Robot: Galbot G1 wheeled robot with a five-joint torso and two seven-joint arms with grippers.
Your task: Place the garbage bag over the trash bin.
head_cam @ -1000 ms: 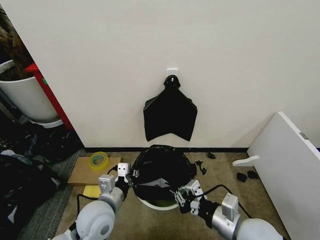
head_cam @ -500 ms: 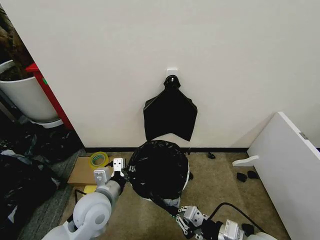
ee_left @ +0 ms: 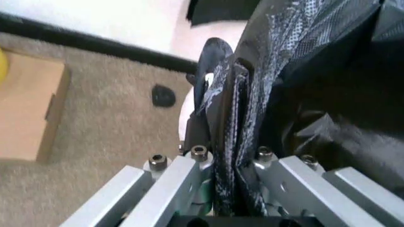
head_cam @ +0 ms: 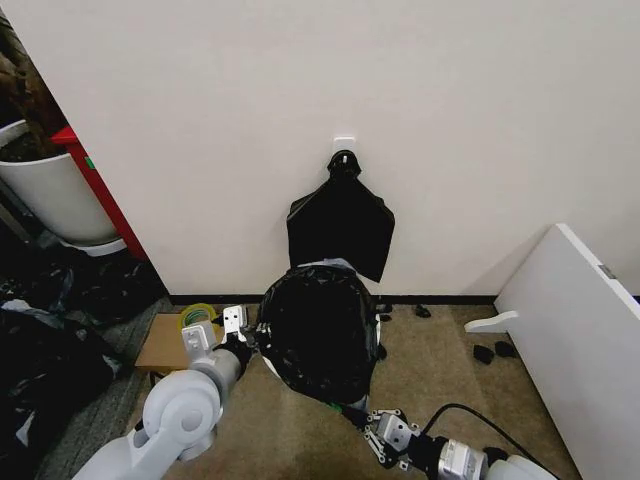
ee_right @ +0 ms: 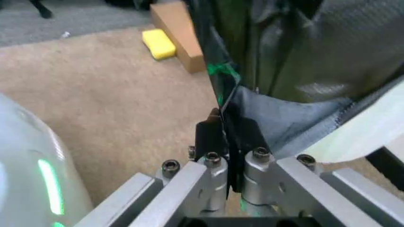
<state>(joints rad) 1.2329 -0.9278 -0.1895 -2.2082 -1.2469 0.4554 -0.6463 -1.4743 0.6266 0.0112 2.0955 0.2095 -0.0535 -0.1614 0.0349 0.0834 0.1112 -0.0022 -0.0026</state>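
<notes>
Carpet floor (head_cam: 300, 440) under cardboard box (head_cam: 165, 345)

Left gripper (head_cam: 243, 338) lower left of centre, fingers clamped on garbage bag (head_cam: 320, 330) (arm extended forward); right gripper (head_cam: 372, 432) bottom centre, likewise pinching bag.

trash bin (head_cam: 268, 366) almost wholly hidden under the garbage bag (head_cam: 320, 335), right arm (head_cam: 372, 432) cut off by the frame's bottom edge, big white tub (head_cam: 50, 195) cropped at left
</notes>
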